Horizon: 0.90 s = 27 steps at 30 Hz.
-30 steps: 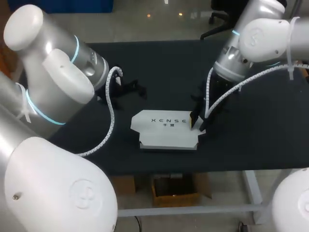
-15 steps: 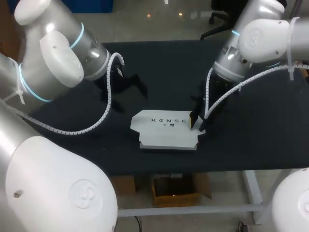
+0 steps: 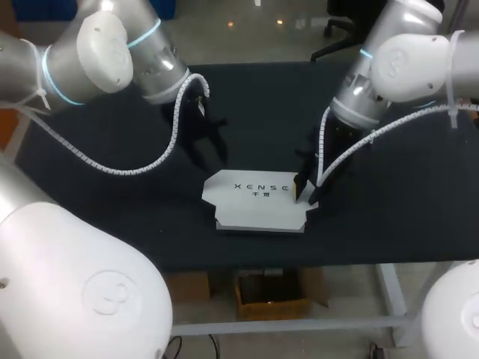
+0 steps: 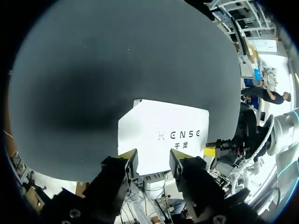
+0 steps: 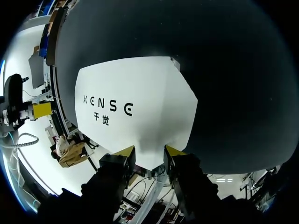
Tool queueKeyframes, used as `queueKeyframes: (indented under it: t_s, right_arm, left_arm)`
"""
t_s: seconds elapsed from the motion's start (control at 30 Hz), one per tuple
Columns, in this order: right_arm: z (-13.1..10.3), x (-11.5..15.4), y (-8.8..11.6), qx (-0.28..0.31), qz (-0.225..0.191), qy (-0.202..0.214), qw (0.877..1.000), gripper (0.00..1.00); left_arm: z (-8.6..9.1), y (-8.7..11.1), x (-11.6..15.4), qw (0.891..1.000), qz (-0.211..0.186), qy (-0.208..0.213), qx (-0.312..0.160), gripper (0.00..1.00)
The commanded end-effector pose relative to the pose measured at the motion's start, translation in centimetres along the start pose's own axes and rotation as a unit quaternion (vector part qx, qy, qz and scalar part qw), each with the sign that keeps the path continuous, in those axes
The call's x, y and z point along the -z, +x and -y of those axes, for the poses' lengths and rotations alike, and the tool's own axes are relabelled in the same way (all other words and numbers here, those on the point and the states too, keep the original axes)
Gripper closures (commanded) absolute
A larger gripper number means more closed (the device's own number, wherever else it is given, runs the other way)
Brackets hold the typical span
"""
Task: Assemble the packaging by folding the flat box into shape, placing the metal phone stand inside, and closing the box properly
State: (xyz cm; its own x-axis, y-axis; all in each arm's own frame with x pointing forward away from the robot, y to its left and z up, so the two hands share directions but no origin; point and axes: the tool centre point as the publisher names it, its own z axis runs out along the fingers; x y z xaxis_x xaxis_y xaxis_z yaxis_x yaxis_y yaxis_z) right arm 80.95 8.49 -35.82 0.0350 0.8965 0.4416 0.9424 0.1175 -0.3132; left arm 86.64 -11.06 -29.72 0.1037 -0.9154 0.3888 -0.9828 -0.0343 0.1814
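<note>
1. Since the flat box [image 3: 258,203] lies unfolded on the tabletop [image 3: 389,217] with its long axis running side to side in front of you, the coming move turns on which end each arm can reach.
2. Your right arm [image 3: 404,63] is the nearer one. Its right jaws point down at the box's right-hand end, at that edge or just above it; the head view does not settle which.
3. In the right wrist view those jaws are spread. The yellow fingertips [image 5: 125,150] stand apart, and the box's near edge runs into the gap between them while the panel stretches away ahead. I judge that they pinch nothing.
4. Your left arm [image 3: 112,52] holds the left jaws over bare tabletop behind the box's left end, near it but apart. They are spread and empty, and the box lies ahead of their tips, printed face up.
5. Folding looks not yet begun. I judge the left jaws must come forward to the box's left end, opposite the right jaws along the long axis, before either side can raise a panel.
6. The metal phone stand shows in none of your views.
</note>
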Motion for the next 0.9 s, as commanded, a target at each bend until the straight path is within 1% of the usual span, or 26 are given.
queueKeyframes:
  t_s: [0.03, 0.2, 0.4, 0.53, 0.7, 0.9]
  right_arm:
    - [0.2, 0.0, -0.1, -0.001, 0.0, -0.003, 1.0, 0.63]
    - [0.0, 0.1, -0.2, 0.0, 0.0, -0.004, 1.0, 0.63]
    - [-0.1, 0.3, -0.3, 0.002, 0.001, -0.007, 1.0, 0.63]
    - [-0.2, 0.3, -0.4, 0.003, -0.001, -0.007, 1.0, 0.63]
    - [-0.2, 0.1, -0.5, 0.004, -0.005, -0.009, 1.0, 0.63]
    - [-0.1, 0.2, -0.6, 0.005, -0.01, -0.017, 1.0, 0.62]
  left_arm:
    - [0.9, 0.3, -1.0, 0.989, 0.073, -0.13, 0.011, 0.6]
    - [0.2, -0.3, -2.0, 0.988, 0.081, -0.13, 0.021, 0.61]
    - [-0.8, -1.1, -3.1, 0.988, 0.089, -0.122, 0.033, 0.58]
    - [-1.3, -1.6, -3.7, 0.99, 0.085, -0.111, 0.024, 0.57]
    - [-1.8, -1.8, -4.4, 0.993, 0.074, -0.095, 0.011, 0.6]
    - [-2.4, -1.9, -4.7, 0.995, 0.062, -0.074, -0.003, 0.6]
